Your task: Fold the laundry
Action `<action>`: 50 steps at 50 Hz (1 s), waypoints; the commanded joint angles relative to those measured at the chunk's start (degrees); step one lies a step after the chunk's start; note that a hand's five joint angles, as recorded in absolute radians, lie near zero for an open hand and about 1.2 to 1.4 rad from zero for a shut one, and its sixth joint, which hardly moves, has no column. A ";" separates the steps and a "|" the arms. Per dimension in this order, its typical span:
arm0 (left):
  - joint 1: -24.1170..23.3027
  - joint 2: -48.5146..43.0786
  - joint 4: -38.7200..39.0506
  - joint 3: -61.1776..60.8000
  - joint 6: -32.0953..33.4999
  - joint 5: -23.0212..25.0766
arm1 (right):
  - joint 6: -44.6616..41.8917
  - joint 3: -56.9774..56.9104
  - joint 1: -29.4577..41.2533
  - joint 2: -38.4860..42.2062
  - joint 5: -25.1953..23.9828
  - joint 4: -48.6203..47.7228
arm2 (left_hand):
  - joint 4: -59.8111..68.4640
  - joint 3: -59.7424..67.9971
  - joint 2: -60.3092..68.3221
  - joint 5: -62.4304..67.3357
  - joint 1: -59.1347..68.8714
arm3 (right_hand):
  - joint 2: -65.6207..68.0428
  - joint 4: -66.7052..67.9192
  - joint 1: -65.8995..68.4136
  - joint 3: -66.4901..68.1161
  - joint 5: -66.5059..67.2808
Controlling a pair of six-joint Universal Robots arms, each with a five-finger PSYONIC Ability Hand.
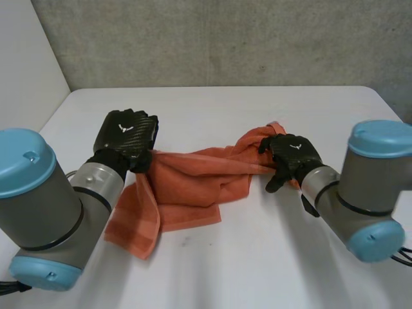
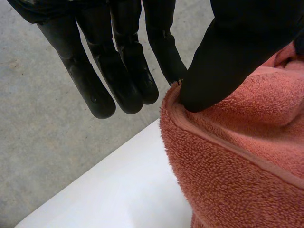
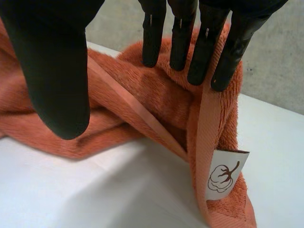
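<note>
An orange towel [image 1: 187, 187] lies crumpled across the middle of the white table [image 1: 257, 264], stretched between both hands. My left hand [image 1: 127, 135] holds the towel's left end a little above the table. In the left wrist view its thumb [image 2: 223, 61] presses the hemmed edge of the towel [image 2: 237, 156] against a finger. My right hand [image 1: 293, 154] rests over the towel's bunched right end. There its fingers [image 3: 180, 33] are straight and the thumb [image 3: 57, 71] stands apart, with the towel [image 3: 156, 95] heaped below them and not pinched.
A white label [image 3: 225, 173] with a brown drawing hangs from the towel's hem below the right hand's fingertips. Bare table stretches in front of the towel and behind it. A grey wall [image 1: 225, 38] rises beyond the table's far edge.
</note>
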 commanded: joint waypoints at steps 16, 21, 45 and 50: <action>0.23 -0.22 0.52 -1.08 -0.09 0.19 | -0.21 -18.12 0.48 17.51 0.54 -0.13 | 11.47 11.74 11.31 15.41 15.30 | 19.08 19.27 22.14 19.18 19.26; 0.67 -0.31 0.70 -0.56 -0.18 0.10 | -0.29 -20.32 0.57 19.70 0.63 -0.04 | 11.47 11.74 11.31 15.41 15.30 | 18.75 18.94 21.81 18.85 18.93; 2.17 -1.80 0.79 0.85 -2.55 0.19 | -1.17 -28.59 0.84 19.28 0.71 2.85 | 11.47 11.74 11.31 15.41 15.30 | 52.84 53.02 55.89 52.93 53.02; 2.25 -4.09 0.96 1.11 -2.55 0.19 | -2.93 -26.39 0.31 9.79 0.54 6.10 | 11.47 11.74 11.31 15.41 15.30 | 52.84 53.02 55.89 52.93 53.02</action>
